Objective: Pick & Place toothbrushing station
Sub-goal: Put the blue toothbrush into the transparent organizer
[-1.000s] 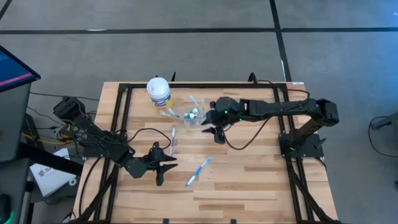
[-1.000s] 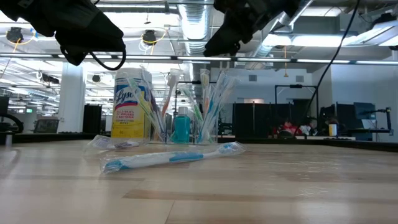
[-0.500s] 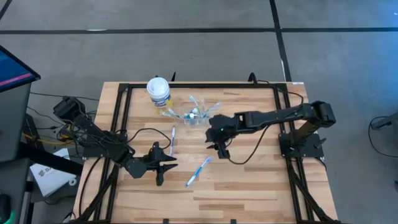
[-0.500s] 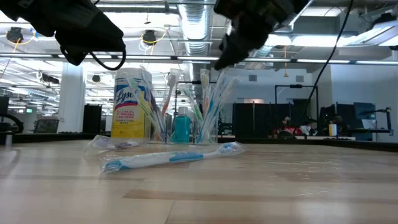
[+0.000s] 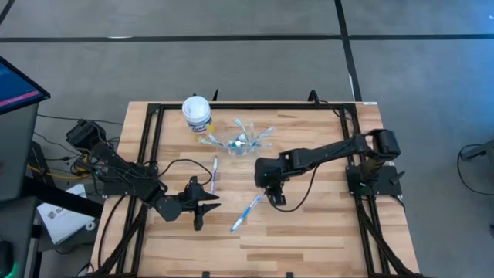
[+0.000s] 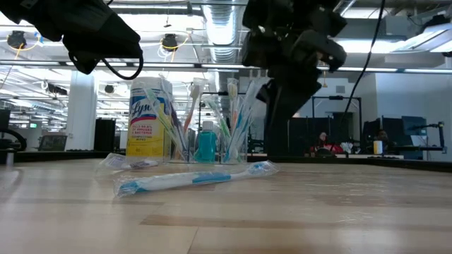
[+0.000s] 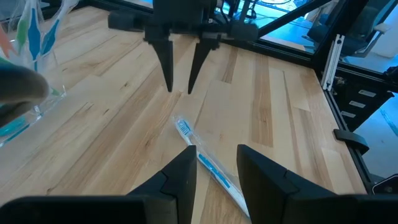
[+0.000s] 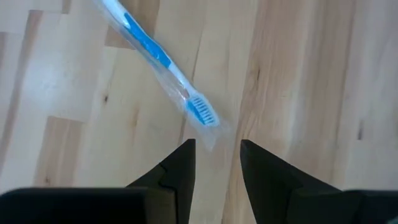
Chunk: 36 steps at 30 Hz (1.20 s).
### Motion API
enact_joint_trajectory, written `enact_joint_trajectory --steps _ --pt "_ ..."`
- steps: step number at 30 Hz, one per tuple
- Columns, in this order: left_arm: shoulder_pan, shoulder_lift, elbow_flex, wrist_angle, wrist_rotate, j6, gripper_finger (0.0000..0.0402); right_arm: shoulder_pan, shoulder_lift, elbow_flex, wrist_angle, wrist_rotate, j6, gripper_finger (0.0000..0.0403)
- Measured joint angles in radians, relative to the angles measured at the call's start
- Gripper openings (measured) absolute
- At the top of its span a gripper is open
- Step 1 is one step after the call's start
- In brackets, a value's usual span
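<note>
1. Most of the station is judged to be assembled: a clear plastic cup near the far side of the table is seen packed with toothbrushes, and a small blue tube stands inside it in the low view.
2. Two brushes are seen loose on the wood. A wrapped blue toothbrush lies near the middle of the table, well apart from the cup; a second wrapped toothbrush lies between the cup and the left arm.
3. At least these two are judged to be left to place.
4. The right gripper is held just beside the bristle end of the blue toothbrush. In its wrist view its fingers are parted, with the bristle end just ahead of them; nothing is pinched or touched.
5. The left gripper is parked well above the near left side of the table, fingers apart and nothing between them.
</note>
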Motion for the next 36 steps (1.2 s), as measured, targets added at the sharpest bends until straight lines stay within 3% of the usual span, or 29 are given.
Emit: enact_joint_trajectory --steps 15,27,36 --pt "0.000 0.000 0.000 0.000 0.000 0.000 0.0108 0.001 0.033 0.000 -0.023 -0.004 0.072 0.0118" --pt "0.000 0.000 0.000 0.000 0.000 0.000 0.0108 0.002 0.032 -0.120 0.131 -0.006 0.125 0.0118" --pt "0.000 0.000 0.000 0.000 0.000 0.000 0.0108 0.008 0.070 -0.127 0.200 -0.007 0.148 0.0118"
